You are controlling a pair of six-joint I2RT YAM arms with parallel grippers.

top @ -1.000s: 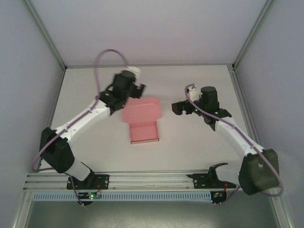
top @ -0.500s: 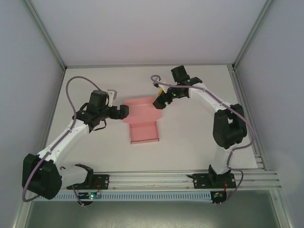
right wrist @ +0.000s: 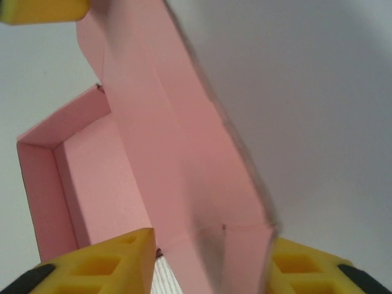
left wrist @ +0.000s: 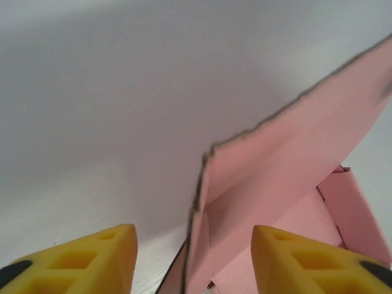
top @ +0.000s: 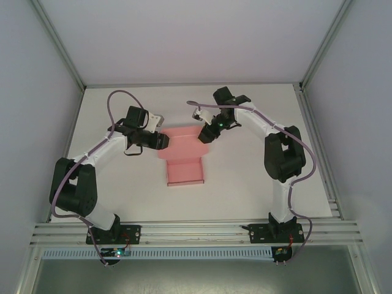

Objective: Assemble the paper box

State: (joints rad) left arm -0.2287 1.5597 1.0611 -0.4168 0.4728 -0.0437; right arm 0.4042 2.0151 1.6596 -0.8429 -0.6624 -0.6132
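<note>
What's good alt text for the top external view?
A partly folded pink paper box lies in the middle of a white table, its tray open on the near side and its lid flap extending toward the far side. The left gripper is at the flap's left edge, the right gripper at its right edge.

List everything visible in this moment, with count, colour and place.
paper box: one, pink, mid-table, open tray nearest the arms, lid flap on the far side.
table: one, white, under everything.
rail: one, silver, near edge, carrying both arm bases.
cables: two, purple, one along each arm.
left gripper: one, black with yellow fingers, open, at the lid's left edge.
right gripper: one, same colours, open, at the lid's right corner.
</note>
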